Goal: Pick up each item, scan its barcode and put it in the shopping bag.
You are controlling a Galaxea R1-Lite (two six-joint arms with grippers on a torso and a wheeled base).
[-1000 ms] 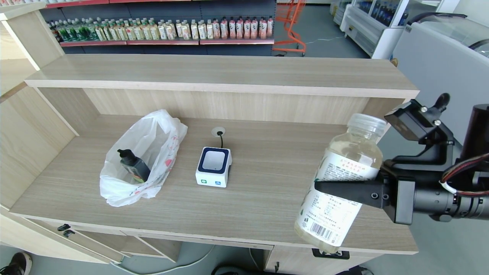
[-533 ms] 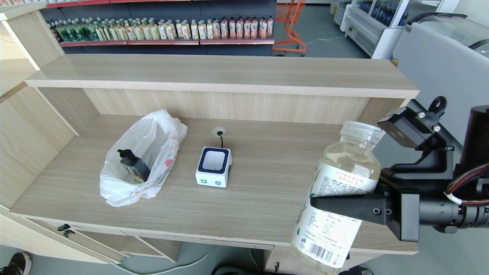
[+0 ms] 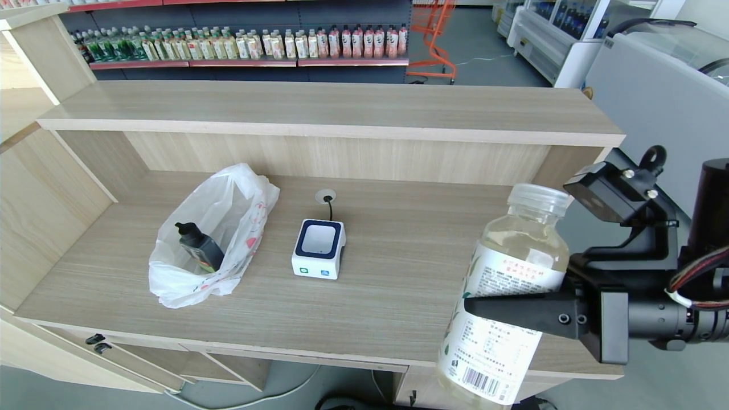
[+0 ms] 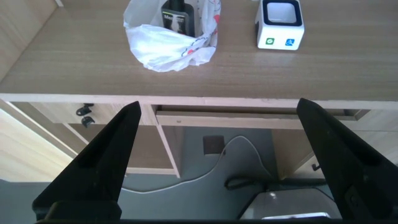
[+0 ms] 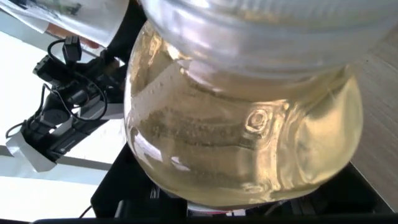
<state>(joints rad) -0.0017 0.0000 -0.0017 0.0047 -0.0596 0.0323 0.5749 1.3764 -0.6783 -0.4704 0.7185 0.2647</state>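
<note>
1. 2 bottles show at the worktop in the head view. The right gripper [image 3: 490, 307] is clamped across the label of the drink bottle [image 3: 521, 250], holding it in the air over the front right corner of the worktop [image 3: 398, 296]. The bottle's long axis is tilted, with the cap up and away and the barcode end low, facing the camera. The scanner [image 3: 319, 247] sits mid-worktop with its window upward, well apart from the bottle on the robot's right. The right arm already has the bottle, and I judge the barcode must be turned downward on the way over. The shopping bag [image 3: 228, 205] lies near the left edge with a dark bottle [image 3: 199, 250] inside.
2. Left wrist view: the left gripper [image 4: 219, 106] is spread wide and empty, out in front of the worktop's front edge, with the bag and scanner beyond it.
3. Right wrist view: the drink bottle's shoulder and pale yellow liquid sit close against the camera.
</note>
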